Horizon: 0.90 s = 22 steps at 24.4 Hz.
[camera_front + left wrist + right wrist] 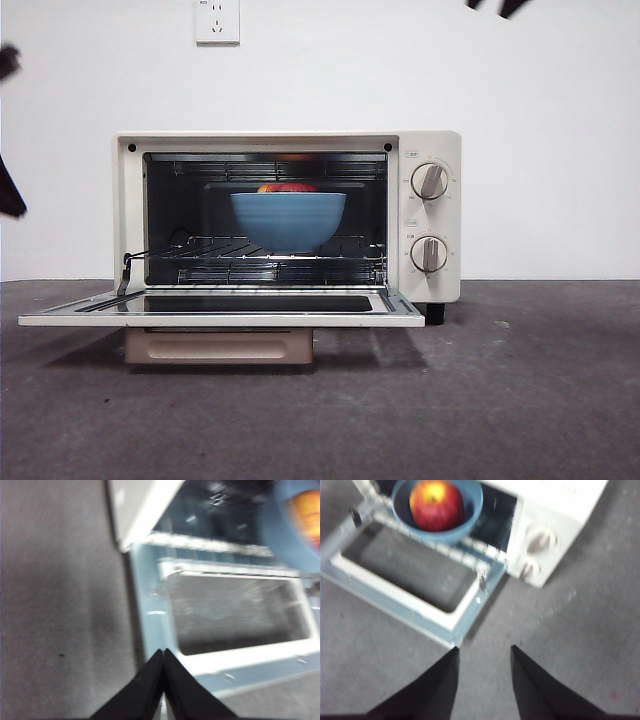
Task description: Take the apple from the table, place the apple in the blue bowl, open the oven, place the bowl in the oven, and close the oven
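Note:
The oven (430, 215) stands open, its glass door (220, 305) folded down flat over the table (500, 400). On the wire rack (270, 250) inside sits the blue bowl (288, 220), with the red apple (288, 187) showing just above its rim. My left gripper (163, 652) is shut and empty, hovering over the left edge of the door (235, 660); the bowl (285, 545) and apple (307, 510) lie beyond it. My right gripper (484, 648) is open and empty above the table, off the door's right corner (455, 640). It looks down on the apple (435, 505) in the bowl (465, 522).
Two knobs (430, 181) (429, 253) sit on the oven's right panel. The beige bar handle (218, 345) hangs under the lowered door. A wall socket (217, 20) is above the oven. Black arm parts show at the left edge (10, 190) and the top right (500, 5).

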Available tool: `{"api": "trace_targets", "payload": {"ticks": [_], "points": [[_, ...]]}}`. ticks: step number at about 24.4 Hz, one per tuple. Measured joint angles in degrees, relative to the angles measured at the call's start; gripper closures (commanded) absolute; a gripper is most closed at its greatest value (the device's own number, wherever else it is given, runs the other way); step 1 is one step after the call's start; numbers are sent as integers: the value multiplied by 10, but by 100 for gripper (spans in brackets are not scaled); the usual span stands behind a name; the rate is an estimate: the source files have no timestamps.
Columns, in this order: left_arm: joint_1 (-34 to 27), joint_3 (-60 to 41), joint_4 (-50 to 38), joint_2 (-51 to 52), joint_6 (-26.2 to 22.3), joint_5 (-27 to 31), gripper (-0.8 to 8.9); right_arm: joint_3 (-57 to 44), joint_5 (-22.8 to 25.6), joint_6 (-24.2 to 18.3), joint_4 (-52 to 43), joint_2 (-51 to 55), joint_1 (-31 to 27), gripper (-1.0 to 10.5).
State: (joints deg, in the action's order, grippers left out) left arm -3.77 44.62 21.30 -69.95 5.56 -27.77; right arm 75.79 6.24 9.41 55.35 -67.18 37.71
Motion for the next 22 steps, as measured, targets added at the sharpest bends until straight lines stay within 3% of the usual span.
{"api": "trace_targets", "payload": {"ticks": [9,19,22], "points": [[-1,0,-89,-155,0,0,807,-178,0,10,-29,137,0,783],[51,0,-133,-231,1,3,807,-189,0,26,-37,180,0,783],[48,0,-139,-234,5,-32,807,-189,0,27,-37,181,0,783]]}}
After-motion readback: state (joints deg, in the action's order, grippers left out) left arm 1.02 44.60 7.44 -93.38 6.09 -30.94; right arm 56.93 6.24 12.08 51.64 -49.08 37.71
